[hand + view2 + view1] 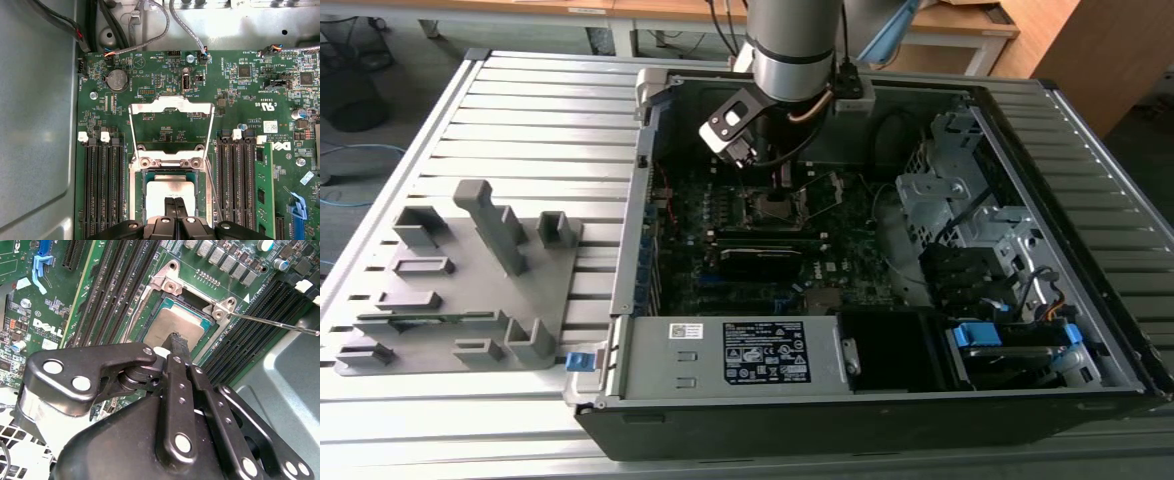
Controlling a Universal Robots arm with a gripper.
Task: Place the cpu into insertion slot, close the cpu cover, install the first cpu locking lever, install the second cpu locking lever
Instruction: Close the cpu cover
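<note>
Gripper, clenched empty, hides part of cpu seated in insertion slot.

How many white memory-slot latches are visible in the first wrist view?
4: two latches on one side of the cpu cover, two on the other; more may be hidden.

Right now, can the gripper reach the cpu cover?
Probably yes. In the first wrist view the cover is swung open past the socket with nothing lying over it. The gripper, fingers shut, hangs close by, above the cpu seated in the socket.
</note>
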